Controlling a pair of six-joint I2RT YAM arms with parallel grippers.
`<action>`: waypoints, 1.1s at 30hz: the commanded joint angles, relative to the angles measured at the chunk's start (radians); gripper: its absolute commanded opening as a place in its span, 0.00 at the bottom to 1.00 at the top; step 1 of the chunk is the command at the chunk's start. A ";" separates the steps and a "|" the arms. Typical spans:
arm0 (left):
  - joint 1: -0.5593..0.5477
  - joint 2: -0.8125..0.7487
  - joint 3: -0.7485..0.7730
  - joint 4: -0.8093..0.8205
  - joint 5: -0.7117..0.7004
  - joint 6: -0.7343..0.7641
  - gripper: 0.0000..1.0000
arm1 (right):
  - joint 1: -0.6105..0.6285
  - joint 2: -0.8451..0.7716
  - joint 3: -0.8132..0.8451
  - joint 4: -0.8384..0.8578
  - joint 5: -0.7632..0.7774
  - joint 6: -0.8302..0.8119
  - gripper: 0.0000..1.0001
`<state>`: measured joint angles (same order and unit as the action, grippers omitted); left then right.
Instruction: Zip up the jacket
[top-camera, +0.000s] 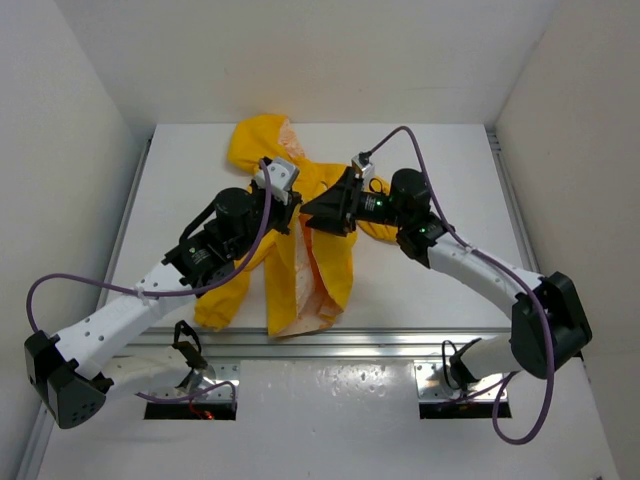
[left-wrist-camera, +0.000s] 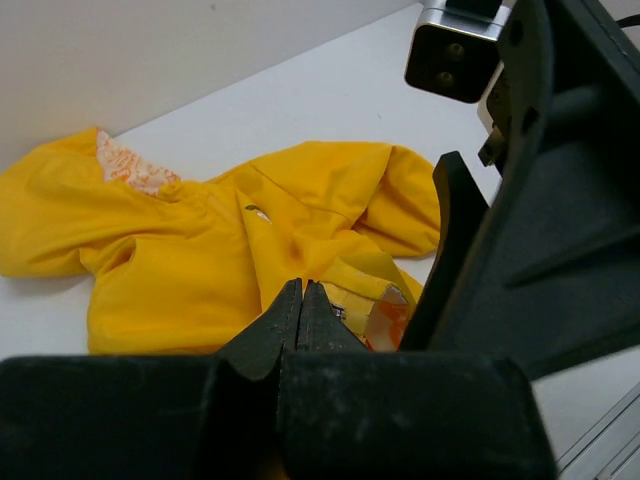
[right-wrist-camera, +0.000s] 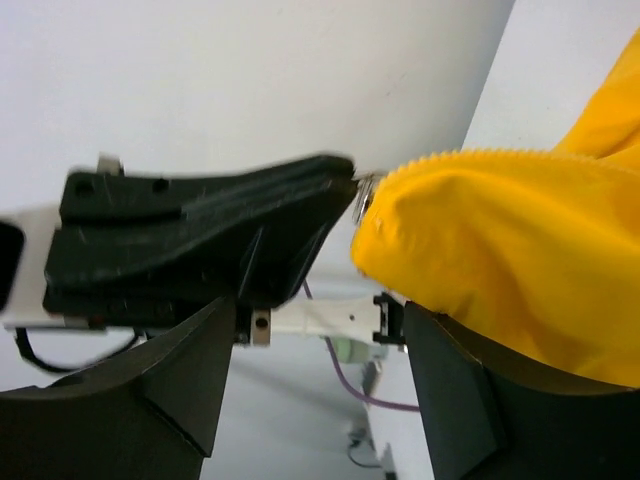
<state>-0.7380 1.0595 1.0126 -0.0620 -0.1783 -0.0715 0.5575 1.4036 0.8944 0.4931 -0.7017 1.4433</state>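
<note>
Yellow jacket (top-camera: 338, 270) lies unzipped on the counter (top-camera: 200, 170). Its toothed edge (right-wrist-camera: 470, 156) needs a square pinch: the right fingers (right-wrist-camera: 450, 390) gape wide beside it, while the left fingers (left-wrist-camera: 285, 320) are pressed together.

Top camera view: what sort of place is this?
Probably a robot lab test cell: a white table boxed in by plain white walls, a left arm and right arm bolted at its near edge, a yellow jacket laid out.
</note>
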 joint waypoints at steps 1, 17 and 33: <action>0.005 -0.009 0.043 0.042 -0.016 -0.034 0.00 | 0.002 0.018 0.080 -0.095 0.082 0.123 0.69; 0.014 -0.038 0.015 0.042 0.046 -0.053 0.00 | -0.073 0.067 0.138 -0.205 0.142 0.131 0.35; 0.014 -0.038 -0.012 0.042 0.057 -0.071 0.00 | -0.057 0.080 0.172 -0.122 0.125 0.172 0.23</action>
<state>-0.7330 1.0504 1.0039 -0.0589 -0.1265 -0.1249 0.4889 1.4948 1.0294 0.3126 -0.5690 1.5887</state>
